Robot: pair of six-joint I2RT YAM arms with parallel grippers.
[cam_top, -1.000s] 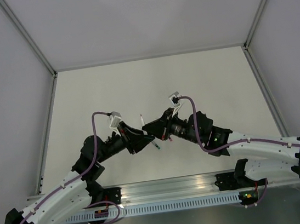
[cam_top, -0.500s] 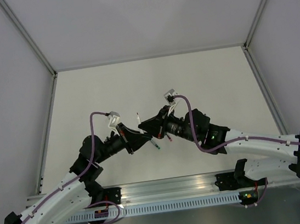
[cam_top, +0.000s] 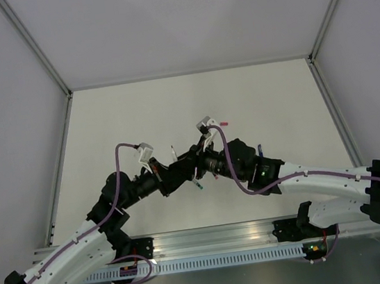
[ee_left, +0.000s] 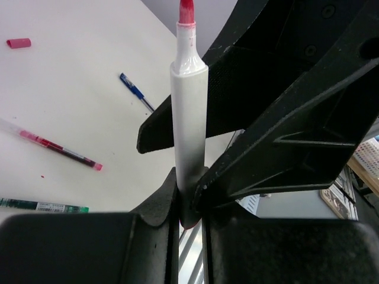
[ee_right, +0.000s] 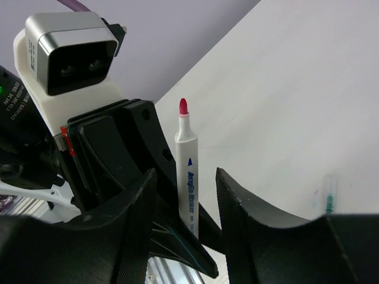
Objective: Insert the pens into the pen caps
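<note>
Two claws meet above the desk (cam_top: 123, 116): left claw (ee_left: 188, 204) clamps a white, red-tipped marker (ee_left: 188, 118) upright, tip bare; right claw (ee_right: 185, 177) spread wide, empty, just beside it. Matching red cap (ee_left: 18, 42) lies on desk, well apart. Step looks pre-capping; next, right claw probably must fetch that cap.

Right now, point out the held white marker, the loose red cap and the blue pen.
white marker (ee_left: 189, 118): left wrist view, middle of its barrel.
red cap (ee_left: 18, 42): left wrist view, centre of the cap.
blue pen (ee_left: 136, 93): left wrist view, mid-shaft.
</note>
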